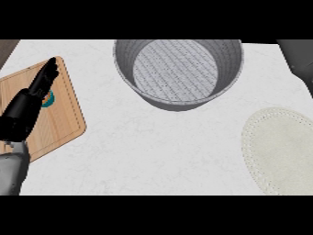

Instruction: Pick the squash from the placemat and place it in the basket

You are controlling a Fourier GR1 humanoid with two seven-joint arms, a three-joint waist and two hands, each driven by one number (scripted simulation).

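Note:
The grey woven basket (179, 73) stands at the counter's back middle, and its floor shows nothing inside. A cream oval placemat (287, 149) lies at the right, bare on top. No squash shows anywhere in the view. My left hand (23, 110) rests at the left edge with its fingers straight, pointing away from me above a wooden cutting board. It holds nothing. My right hand does not appear.
The wooden cutting board (64, 114) lies at the left, with a small teal item (49, 100) mostly hidden under my left hand. A dark grey appliance (308, 69) fills the back right corner. White counter (165, 151) stretches between board and placemat.

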